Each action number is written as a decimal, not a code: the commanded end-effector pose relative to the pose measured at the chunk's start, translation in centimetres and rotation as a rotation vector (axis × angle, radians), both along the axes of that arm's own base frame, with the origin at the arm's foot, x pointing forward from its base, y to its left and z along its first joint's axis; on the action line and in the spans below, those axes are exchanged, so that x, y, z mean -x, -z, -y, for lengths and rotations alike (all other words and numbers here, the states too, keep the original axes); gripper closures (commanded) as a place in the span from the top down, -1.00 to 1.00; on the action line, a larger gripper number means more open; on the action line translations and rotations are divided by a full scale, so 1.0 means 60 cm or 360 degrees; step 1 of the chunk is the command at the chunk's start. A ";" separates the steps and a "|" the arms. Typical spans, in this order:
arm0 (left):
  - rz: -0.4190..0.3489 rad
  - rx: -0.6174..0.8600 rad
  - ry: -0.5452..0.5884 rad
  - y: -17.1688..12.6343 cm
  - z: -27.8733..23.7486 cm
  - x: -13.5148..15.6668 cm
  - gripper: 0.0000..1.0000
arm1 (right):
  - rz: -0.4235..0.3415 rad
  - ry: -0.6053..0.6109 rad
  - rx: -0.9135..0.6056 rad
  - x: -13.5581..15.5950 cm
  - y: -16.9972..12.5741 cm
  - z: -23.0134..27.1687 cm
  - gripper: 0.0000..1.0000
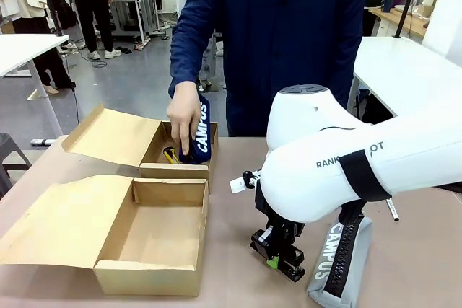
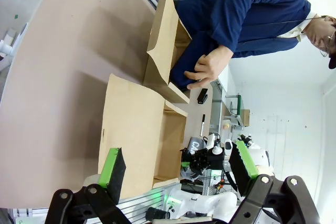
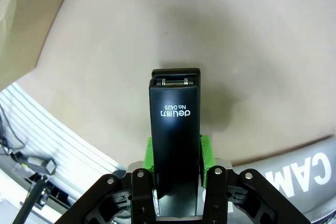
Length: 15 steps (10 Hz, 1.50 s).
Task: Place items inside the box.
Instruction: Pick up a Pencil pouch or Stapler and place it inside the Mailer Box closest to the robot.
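My right gripper (image 3: 176,157) is shut on a black stapler (image 3: 174,129), which points away from the wrist over the bare tabletop. In the front view that gripper (image 1: 279,252) hangs low over the table right of the near cardboard box (image 1: 148,277). A grey "CAMPUS" pencil case (image 1: 338,265) lies beside it, also seen as a grey pencil case (image 3: 310,174) at the lower right. The person's hand (image 1: 183,113) pushes a navy blue "CAMPUS" pouch (image 1: 203,129) into the far box (image 1: 177,172), next to a small yellow tool (image 1: 170,155). My left gripper (image 2: 177,166) is open and holds nothing.
Both boxes have their lids folded open to the left. The near box is empty inside. A white pen (image 1: 392,209) lies on the table at the right, behind my right arm (image 1: 339,156). White tables stand at the far left and right.
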<state>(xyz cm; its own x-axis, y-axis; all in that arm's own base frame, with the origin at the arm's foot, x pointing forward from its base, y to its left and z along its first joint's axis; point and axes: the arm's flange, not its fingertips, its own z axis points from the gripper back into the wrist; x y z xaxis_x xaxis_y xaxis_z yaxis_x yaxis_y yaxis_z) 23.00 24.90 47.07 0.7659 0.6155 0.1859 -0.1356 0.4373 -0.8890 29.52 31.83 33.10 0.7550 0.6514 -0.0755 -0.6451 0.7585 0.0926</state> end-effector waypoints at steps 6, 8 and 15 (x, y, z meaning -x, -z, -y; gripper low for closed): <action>0.0045 0.0007 0.0013 -0.001 0.001 0.000 1.00 | 0.0013 -0.0025 -0.0021 -0.004 -0.003 0.000 -1.00; 0.0045 0.0007 0.0013 -0.001 0.001 0.000 1.00 | 0.0000 -0.0001 0.0000 0.000 0.000 0.000 -0.27; 0.0045 0.0007 0.0013 -0.001 0.001 0.000 1.00 | -0.0053 0.0246 -0.0192 0.025 -0.038 -0.009 -0.27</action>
